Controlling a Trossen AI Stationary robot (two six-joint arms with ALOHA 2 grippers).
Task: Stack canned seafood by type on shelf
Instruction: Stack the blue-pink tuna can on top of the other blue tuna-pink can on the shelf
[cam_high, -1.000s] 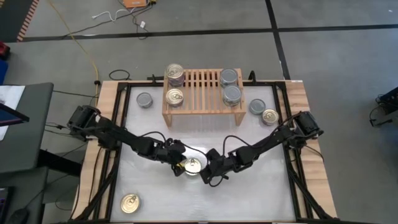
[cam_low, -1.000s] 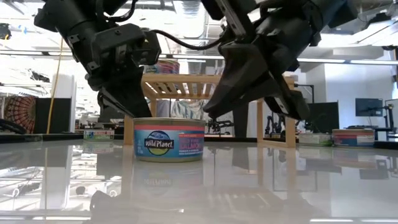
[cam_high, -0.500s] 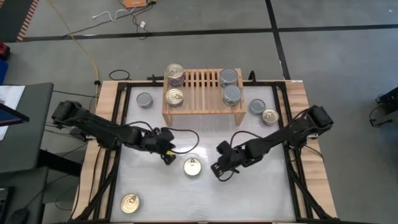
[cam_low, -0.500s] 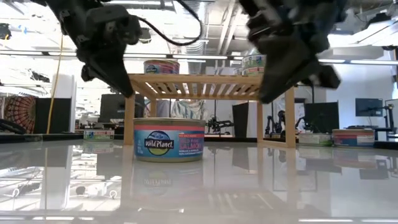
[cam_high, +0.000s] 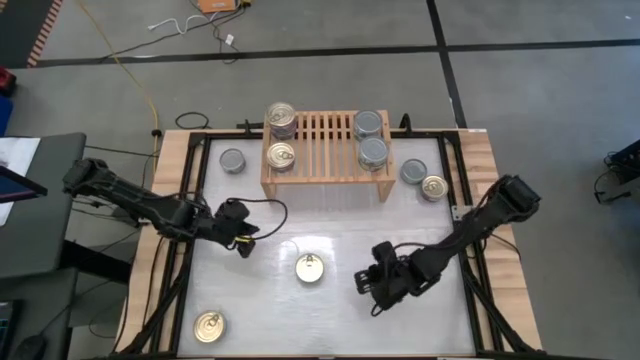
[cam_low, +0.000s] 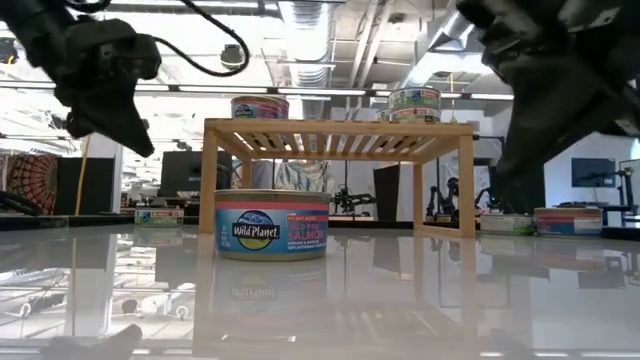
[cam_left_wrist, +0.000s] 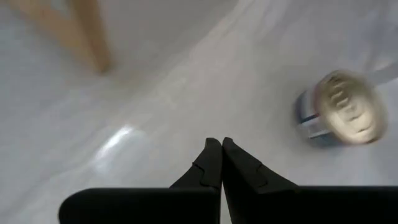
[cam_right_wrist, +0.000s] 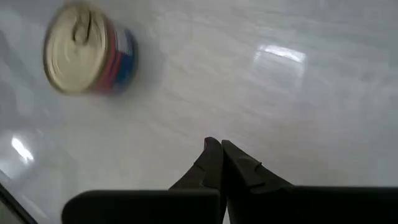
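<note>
A gold-topped can (cam_high: 310, 268) stands upright on its base at the middle of the table, also in the low view (cam_low: 270, 225). My left gripper (cam_high: 244, 244) hangs shut to its left, clear of it. My right gripper (cam_high: 373, 293) hangs shut to its right, a little nearer the near edge. The shelf (cam_high: 325, 176) stands at the far side. On it are gold-topped cans (cam_high: 281, 117) (cam_high: 280, 156) at its left end and silver-topped cans (cam_high: 368, 124) (cam_high: 373, 152) at its right end. Each wrist view shows the middle can (cam_left_wrist: 339, 111) (cam_right_wrist: 84, 50) well off from the shut fingertips.
A silver-topped can (cam_high: 232, 160) sits left of the shelf. A silver-topped can (cam_high: 413, 171) and a gold-topped can (cam_high: 433, 187) sit right of it. Another gold-topped can (cam_high: 209, 326) lies at the near left corner. Bare white tabletop surrounds the middle can.
Both shut grippers stood close on either side of the middle can a second ago. The left has drawn away toward the table's left edge and risen. The right has drawn away toward the right and near edges, rising and turning. The can has stayed where it was.
</note>
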